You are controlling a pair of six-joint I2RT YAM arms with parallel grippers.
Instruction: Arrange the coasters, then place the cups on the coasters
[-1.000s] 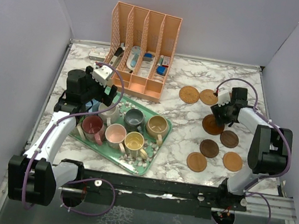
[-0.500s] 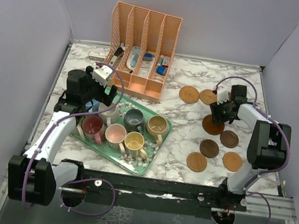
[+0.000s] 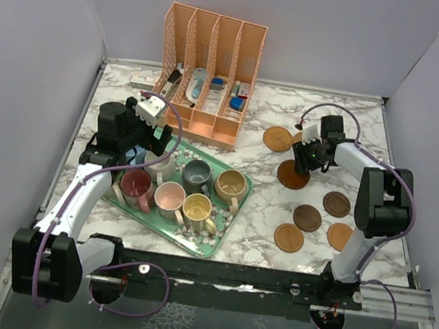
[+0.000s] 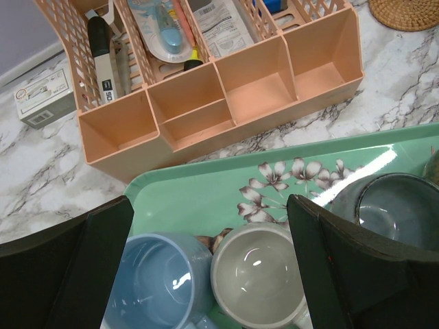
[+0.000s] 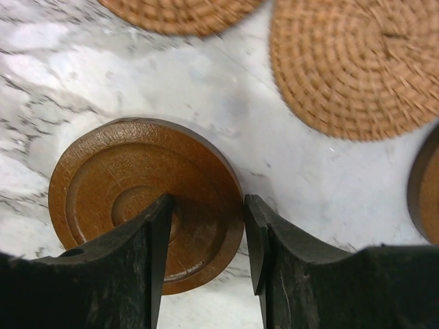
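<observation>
The dark wooden coaster (image 5: 130, 195), ringed with concentric grooves, lies flat on the marble tabletop (image 5: 62, 96), near two woven coasters (image 5: 357, 62) and apart from the other discs scattered closer to the arm bases. The step in hand looks like positioning this disc into a row. To do it well, press lightly and slide it flat so that it does not tip or ride onto the woven ones, and leave a cup-sized gap around it.

The right gripper (image 5: 206, 205) sits low over the coaster's edge with its jaws partly apart. One finger (image 5: 147, 260) lies over the disc and the other stands just outside its rim. Whether either one presses on the wood I cannot tell, and nothing is pinched between them.

The cups (image 3: 187, 189) all stand on the green floral tray (image 4: 206, 181). The left gripper (image 4: 206, 216) hovers above them, spread wide and empty.
</observation>
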